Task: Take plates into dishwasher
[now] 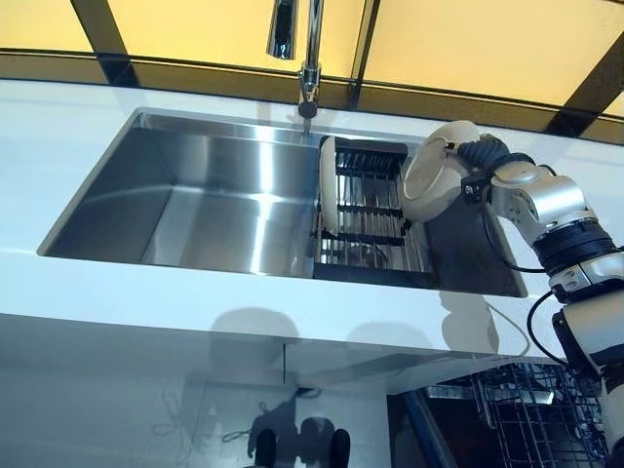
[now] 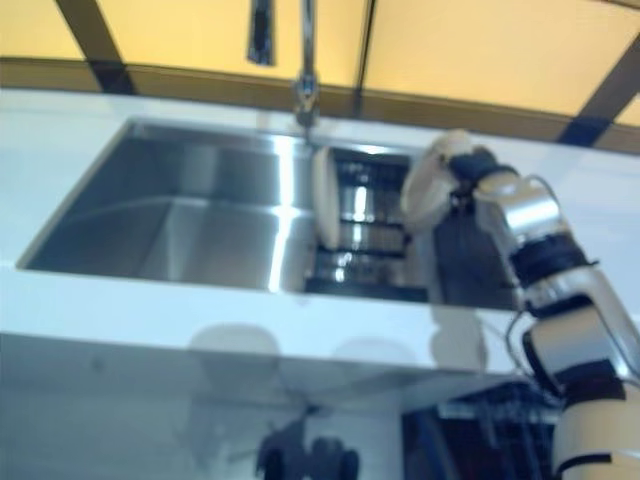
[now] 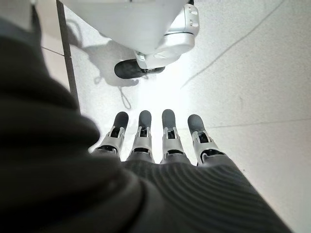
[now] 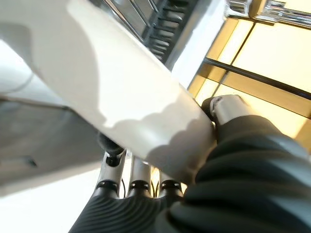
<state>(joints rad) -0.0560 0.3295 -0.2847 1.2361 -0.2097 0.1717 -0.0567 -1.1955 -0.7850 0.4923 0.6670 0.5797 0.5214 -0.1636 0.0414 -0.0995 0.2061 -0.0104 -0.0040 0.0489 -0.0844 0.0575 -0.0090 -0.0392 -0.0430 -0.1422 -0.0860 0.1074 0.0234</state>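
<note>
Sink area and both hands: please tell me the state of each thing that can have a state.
Held plate: lifted above the rack, tilted on edge, in the right hand.
Second plate: standing on edge in the dish rack.
Dish rack: inside the sink.
Faucet: no water running.
Left hand: open, empty, low over the floor.
Dishwasher basket: pulled out.

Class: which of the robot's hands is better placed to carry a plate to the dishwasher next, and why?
Right. The right hand grips a white plate above the sink rack; the left hand hangs empty over the floor.
</note>
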